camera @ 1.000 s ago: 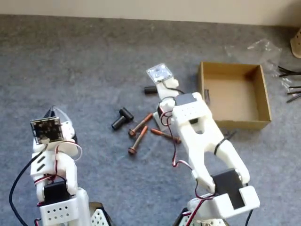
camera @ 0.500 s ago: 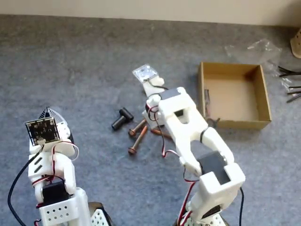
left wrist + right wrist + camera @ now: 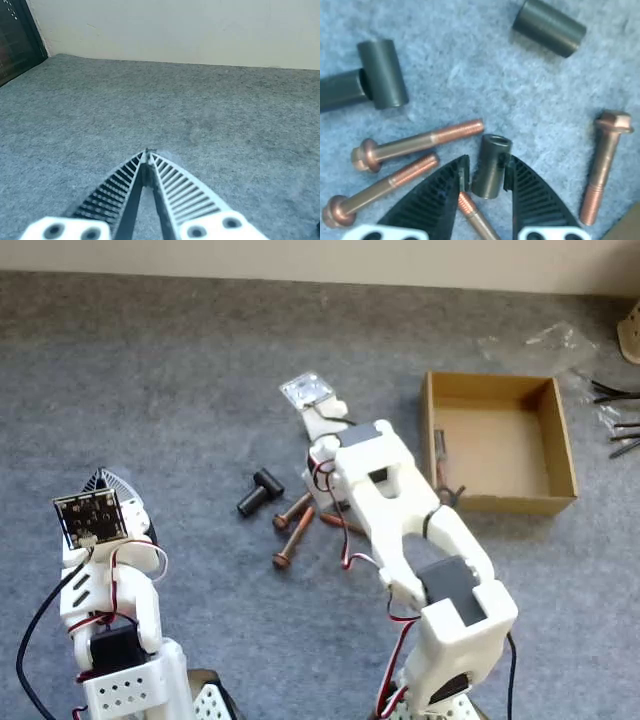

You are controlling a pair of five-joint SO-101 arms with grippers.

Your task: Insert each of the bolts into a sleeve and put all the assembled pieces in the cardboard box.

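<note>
**Right tool**: the jaws were part open around the barrel of a dark sleeve, one finger on each flank, at lower centre of the right wrist view. The open bore pointed away from the wrist. Judgement: a grip here would leave the bore free to take a bolt. Whether the sleeve's far end rested on the counter could not be told.

**Left tool**: the jaws were together with nothing between them, above bare counter. The left arm stood at lower left of the high view, well apart from the parts and apparently idle.

**Loose parts, right wrist view:**
- A copper bolt and a second bolt lay near each other at left.
- A third bolt lay at right.
- A fourth bolt lay partly beneath the fingers.
- Two spare sleeves touched at upper left.
- Another sleeve lay at upper right.

**Cardboard box**: it stood open at upper right of the high view. A small dark item lay by its left wall, too small to identify.

**Obstructions:**
- The fourth bolt lay just beside the sleeve between the open fingers and risked being disturbed.
- The right arm covered part of the pile from above.
- A clear bag lay beyond the box, out of the way.
</note>
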